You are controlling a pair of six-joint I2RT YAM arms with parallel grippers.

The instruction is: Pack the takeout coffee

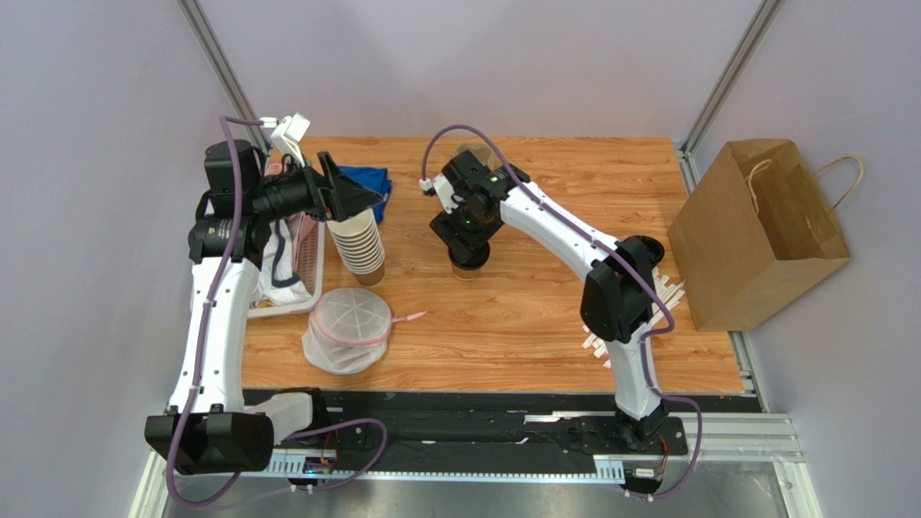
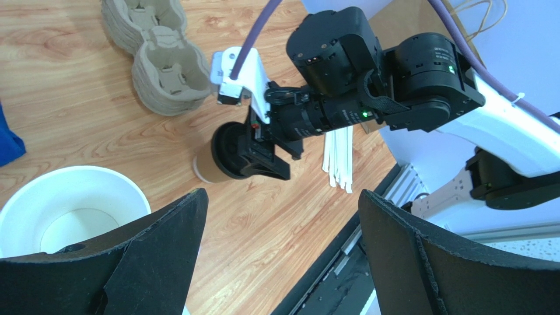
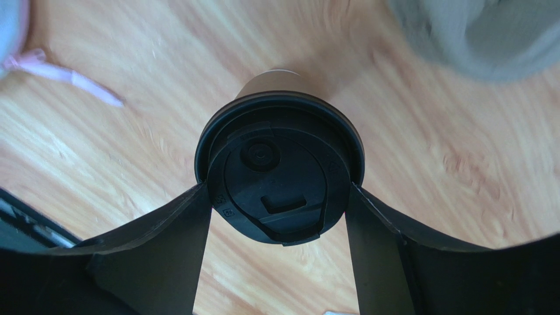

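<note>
The takeout coffee [image 3: 276, 174], a tan paper cup with a round black lid, stands upright on the wooden table mid-way across [image 1: 469, 267]. My right gripper [image 3: 279, 203] comes down over it from above. Both of its fingers [image 3: 177, 249] press against opposite sides of the lid rim. In the left wrist view the cup [image 2: 209, 167] shows under the right gripper [image 2: 263, 154]. My left gripper [image 2: 282, 223] hangs wide open with nothing between its fingers, up beside the stack of lidless cups [image 1: 359, 243].
An open brown paper bag [image 1: 762, 232] stands at the table's right edge. White stirrers [image 1: 659, 302] lie near the right arm. A pink basket [image 1: 311, 264], a mesh cover [image 1: 348, 329] and a blue cloth [image 1: 373, 178] sit at the left. Pulp cup carriers [image 2: 161, 59] lie behind.
</note>
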